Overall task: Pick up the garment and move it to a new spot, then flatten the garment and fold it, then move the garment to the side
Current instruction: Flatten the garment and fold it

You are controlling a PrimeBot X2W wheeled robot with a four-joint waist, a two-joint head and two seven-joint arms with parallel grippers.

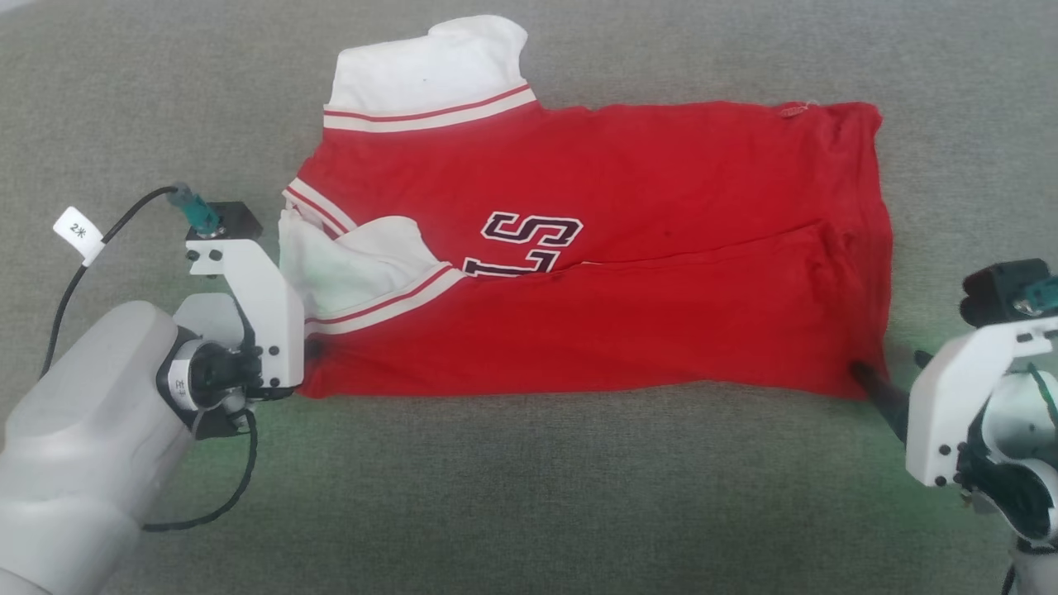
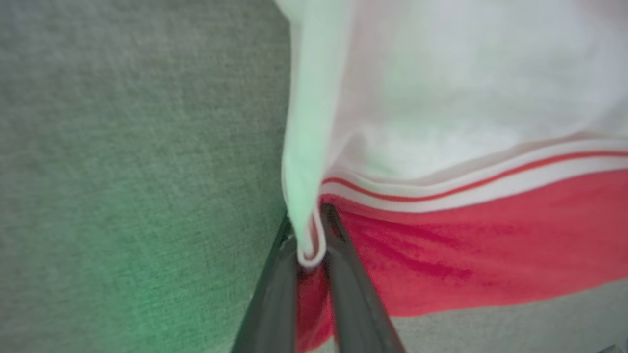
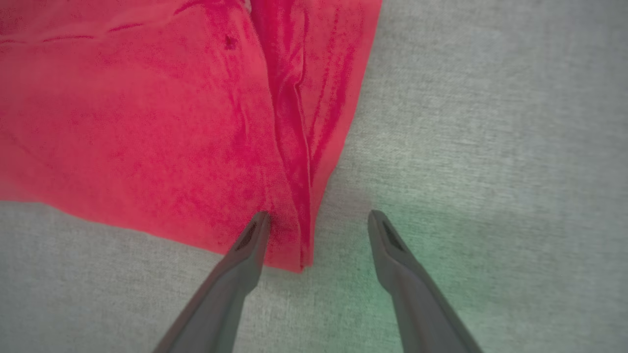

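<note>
Red garment (image 1: 628, 330) lies folded lengthwise in the middle of the grey table (image 1: 529, 496); our left end effector (image 2: 309, 230) pinches its white sleeve hem, while our right end effector (image 3: 320, 218) stands spread around its near hem corner

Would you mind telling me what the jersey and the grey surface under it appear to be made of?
The jersey looks like a soft, thin knit, cotton or polyester, I cannot tell which; matte finish, and it creases and folds limply. The grey surface looks like a woven upholstery-type fabric, matte, with a fine visible weave in the wrist views.
</note>
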